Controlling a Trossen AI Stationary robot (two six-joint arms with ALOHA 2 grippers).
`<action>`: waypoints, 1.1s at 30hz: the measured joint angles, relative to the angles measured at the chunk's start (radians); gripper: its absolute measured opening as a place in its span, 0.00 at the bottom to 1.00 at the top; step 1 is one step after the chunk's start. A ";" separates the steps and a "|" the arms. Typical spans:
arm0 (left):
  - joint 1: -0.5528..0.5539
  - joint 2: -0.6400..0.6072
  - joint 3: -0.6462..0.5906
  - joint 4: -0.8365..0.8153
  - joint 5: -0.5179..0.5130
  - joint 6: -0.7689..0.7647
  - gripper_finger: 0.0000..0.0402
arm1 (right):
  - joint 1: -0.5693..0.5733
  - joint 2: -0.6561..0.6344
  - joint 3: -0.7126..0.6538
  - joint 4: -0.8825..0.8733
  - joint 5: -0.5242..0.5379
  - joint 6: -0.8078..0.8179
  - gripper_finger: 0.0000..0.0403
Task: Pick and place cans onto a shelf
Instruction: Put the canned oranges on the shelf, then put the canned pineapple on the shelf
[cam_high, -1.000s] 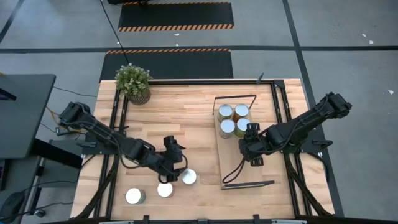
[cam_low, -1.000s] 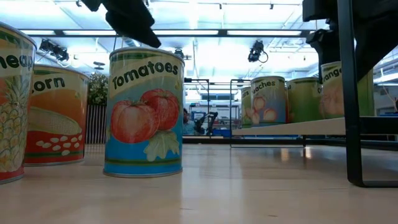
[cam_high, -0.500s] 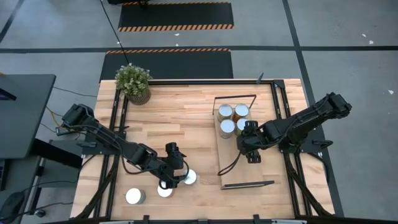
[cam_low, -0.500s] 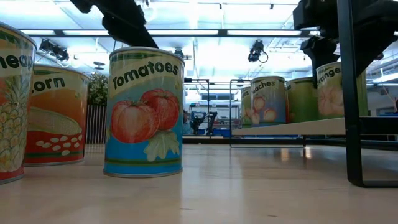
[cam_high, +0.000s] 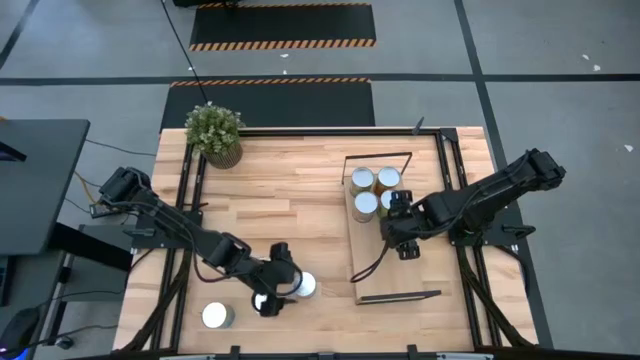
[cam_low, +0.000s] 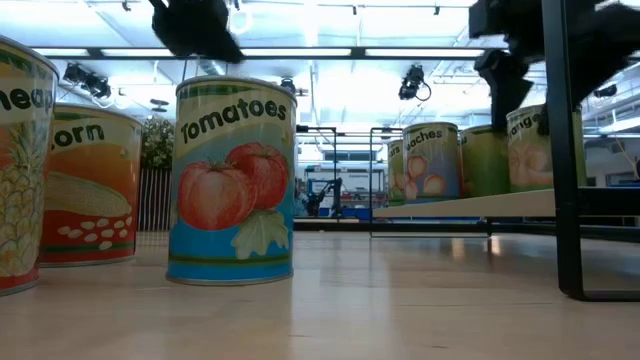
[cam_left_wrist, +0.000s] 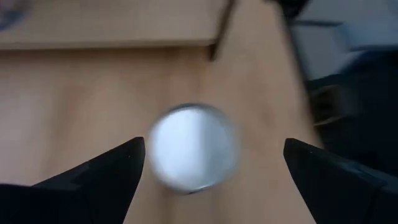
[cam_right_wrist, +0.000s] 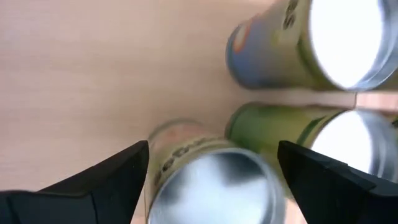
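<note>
Below the spread left hand (cam_left_wrist: 211, 168), a round shiny-topped can (cam_left_wrist: 191, 147).

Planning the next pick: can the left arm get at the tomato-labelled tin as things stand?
Probably yes: the left pincer hangs open right above the silver-topped tomato tin, fingers either side, nothing between; the other tins stand apart.

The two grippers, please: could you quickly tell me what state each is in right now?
Left gripper: open above a can on the table, holding nothing.
Right gripper: open over the cans on the shelf, holding nothing.
</note>
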 joint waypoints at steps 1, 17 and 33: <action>-0.002 0.000 0.000 0.026 0.025 -0.001 0.97 | 0.000 0.000 0.011 0.001 0.003 -0.004 0.90; 0.015 0.000 0.000 -0.056 -0.022 -0.073 0.97 | 0.016 0.000 0.088 0.208 0.123 -0.074 0.90; 0.013 0.014 0.246 -0.759 0.062 -0.197 0.97 | 0.074 0.096 0.088 0.559 0.129 -0.135 0.90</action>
